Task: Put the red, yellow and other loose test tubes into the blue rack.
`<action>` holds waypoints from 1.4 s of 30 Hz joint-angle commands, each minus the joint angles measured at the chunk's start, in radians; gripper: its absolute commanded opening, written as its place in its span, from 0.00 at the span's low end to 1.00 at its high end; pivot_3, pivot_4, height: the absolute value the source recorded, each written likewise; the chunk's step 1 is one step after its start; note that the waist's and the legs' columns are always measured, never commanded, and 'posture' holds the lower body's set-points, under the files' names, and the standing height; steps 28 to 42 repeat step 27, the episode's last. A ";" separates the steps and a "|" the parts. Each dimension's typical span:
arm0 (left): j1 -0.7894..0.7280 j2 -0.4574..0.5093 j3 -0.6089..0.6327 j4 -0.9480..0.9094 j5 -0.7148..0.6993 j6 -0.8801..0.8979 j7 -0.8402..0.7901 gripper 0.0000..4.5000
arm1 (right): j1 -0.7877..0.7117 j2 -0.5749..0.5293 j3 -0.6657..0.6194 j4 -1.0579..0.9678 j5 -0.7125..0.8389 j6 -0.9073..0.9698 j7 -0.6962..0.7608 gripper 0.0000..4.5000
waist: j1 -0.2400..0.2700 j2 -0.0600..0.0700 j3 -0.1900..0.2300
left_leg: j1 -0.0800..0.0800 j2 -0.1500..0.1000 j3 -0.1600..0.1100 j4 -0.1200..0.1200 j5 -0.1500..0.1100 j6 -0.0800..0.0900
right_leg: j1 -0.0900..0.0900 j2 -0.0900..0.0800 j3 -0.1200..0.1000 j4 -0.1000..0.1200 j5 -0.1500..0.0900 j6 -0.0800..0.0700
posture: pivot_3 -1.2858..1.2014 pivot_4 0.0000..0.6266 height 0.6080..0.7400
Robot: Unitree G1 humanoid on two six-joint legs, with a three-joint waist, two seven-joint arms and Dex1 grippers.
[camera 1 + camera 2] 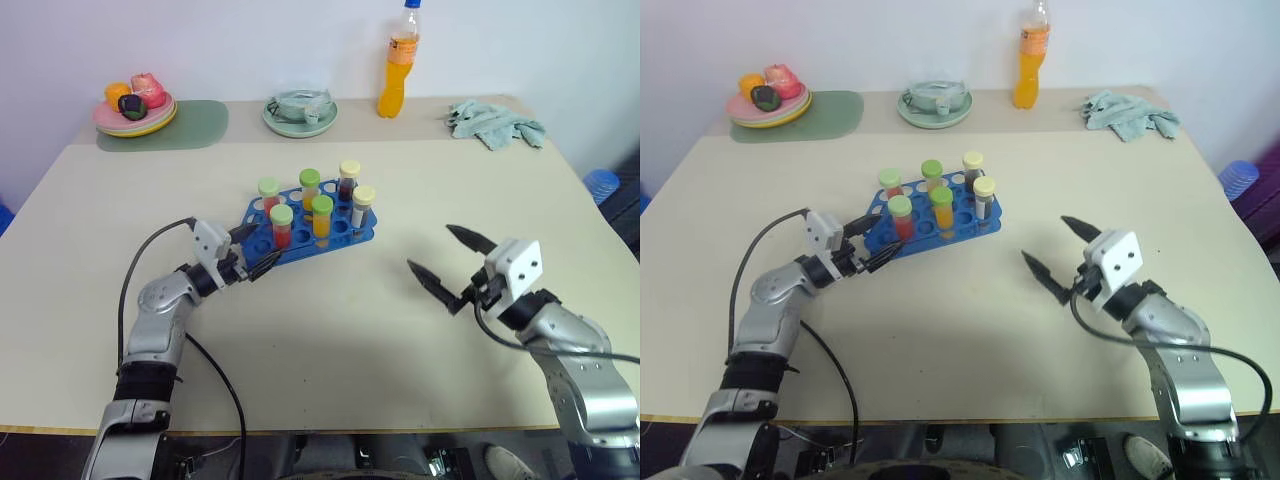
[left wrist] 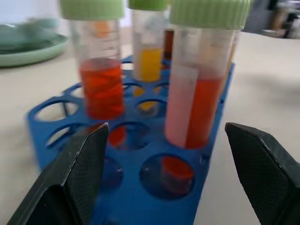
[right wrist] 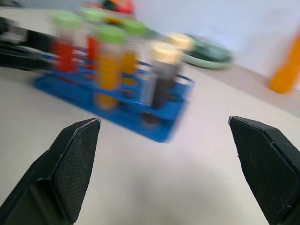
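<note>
Right hand [image 1: 443,262] open over beige table [image 1: 330,330]; white wall [image 1: 250,40] behind

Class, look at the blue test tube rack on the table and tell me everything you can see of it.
The blue rack looks like moulded plastic: a flat top plate pierced by rows of round holes over a lower tier. It sits flat near the middle of the beige table, angled to its edges. Six capped tubes stand upright in it, four with green caps, two with pale yellow; other holes are empty. The left gripper is at its near-left corner, fingers open.
</note>
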 commanded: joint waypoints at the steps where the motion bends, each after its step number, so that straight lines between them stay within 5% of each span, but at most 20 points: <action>1: 0.083 0.019 0.045 -0.132 -0.029 0.005 0.046 0.90 | -0.040 -0.009 -0.035 0.029 0.005 0.021 -0.021 1.00 | -0.001 0.000 0.000 | 0.000 0.000 0.000 0.000 0.000 0.000 | 0.000 0.000 0.000 0.000 0.000 0.000 | 0.52 0.24 1.00; 13: 0.460 0.050 0.192 -0.546 -0.173 0.123 0.171 0.90 | 0.058 -0.027 -0.132 0.186 0.050 -0.053 0.087 1.00 | 0.001 0.001 0.000 | 0.000 0.000 0.000 0.000 -0.001 0.000 | 0.001 0.000 0.000 -0.001 -0.002 -0.004 | 0.52 0.24 1.00; 42: 0.477 0.074 0.202 -0.629 -0.232 0.218 0.214 0.90 | 0.113 0.035 -0.116 0.150 0.022 -0.109 0.030 1.00 | 0.000 0.002 -0.001 | 0.000 0.001 0.001 0.000 -0.002 -0.001 | 0.001 0.000 0.000 -0.001 -0.003 -0.004 | 0.52 0.24 1.00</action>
